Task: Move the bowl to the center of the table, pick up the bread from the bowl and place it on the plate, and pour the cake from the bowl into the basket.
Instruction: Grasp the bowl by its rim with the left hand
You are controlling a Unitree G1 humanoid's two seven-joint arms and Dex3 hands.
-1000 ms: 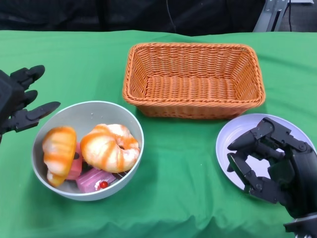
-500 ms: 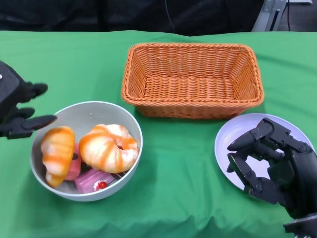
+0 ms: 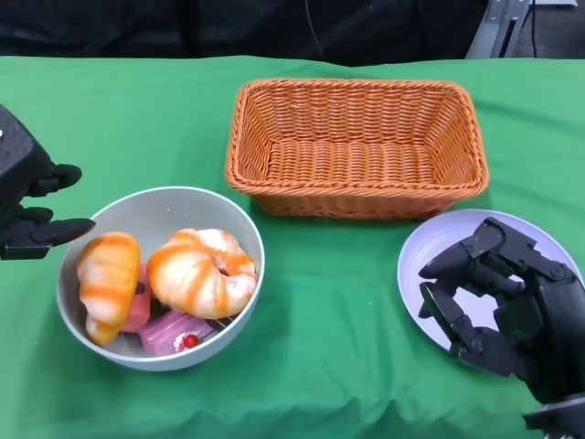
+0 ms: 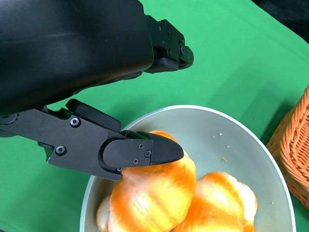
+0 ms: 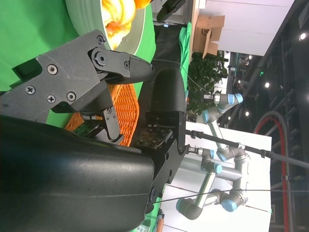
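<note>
So far, as we judge it, nothing is finished: the bowl (image 3: 160,274) sits at the table's (image 3: 338,302) left, not its center, with both pieces of bread and the pink cake (image 3: 175,331) inside. The basket (image 3: 356,146) and the plate (image 3: 430,251) hold no food.

Our left hand (image 3: 27,197) hovers just beside the bowl's left rim, fingers apart and gripping nothing; we cannot tell if a fingertip touches it. Our right hand (image 3: 507,302) hangs over the plate, fingers loosely spread, holding nothing.

We see the larger bread (image 3: 203,272) lying with its long axis running left to right, tilted slightly. The smaller bread (image 3: 108,279) stands nearly upright against the bowl's left wall.
</note>
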